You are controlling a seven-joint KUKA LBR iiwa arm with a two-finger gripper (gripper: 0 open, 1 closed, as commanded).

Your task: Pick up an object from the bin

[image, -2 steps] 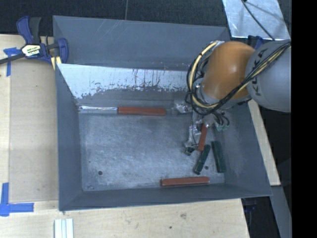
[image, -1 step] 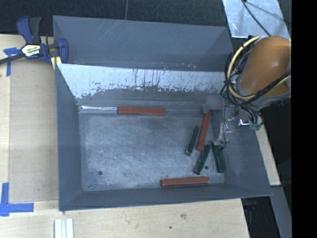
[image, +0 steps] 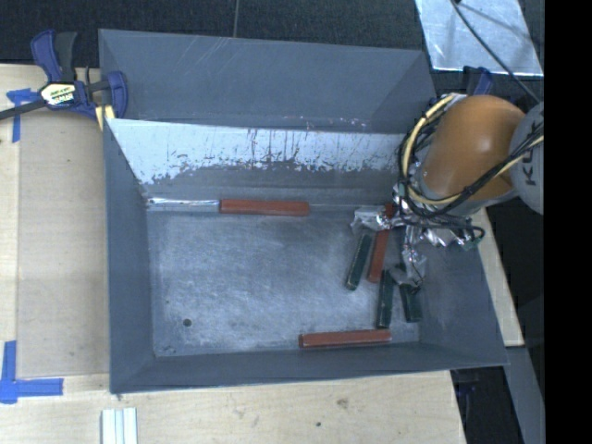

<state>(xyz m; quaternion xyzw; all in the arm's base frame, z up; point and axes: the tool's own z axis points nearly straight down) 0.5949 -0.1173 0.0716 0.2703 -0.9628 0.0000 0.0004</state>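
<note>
My gripper (image: 408,265) hangs low over the right side of the bin, under the orange wrist cover. Just below and beside it lies a small cluster of sticks: a dark green one (image: 357,261) leaning left, a red-brown one (image: 376,255) next to it, another dark green one (image: 384,302) pointing down, and a short dark piece (image: 411,303) at the right. The fingertips sit among the upper ends of these sticks; whether they touch any of them I cannot make out.
A red-brown stick (image: 264,208) lies along the back wall's foot, left of centre. Another red-brown stick (image: 344,339) lies along the front wall. A small dark spot (image: 187,322) marks the floor at the front left.
</note>
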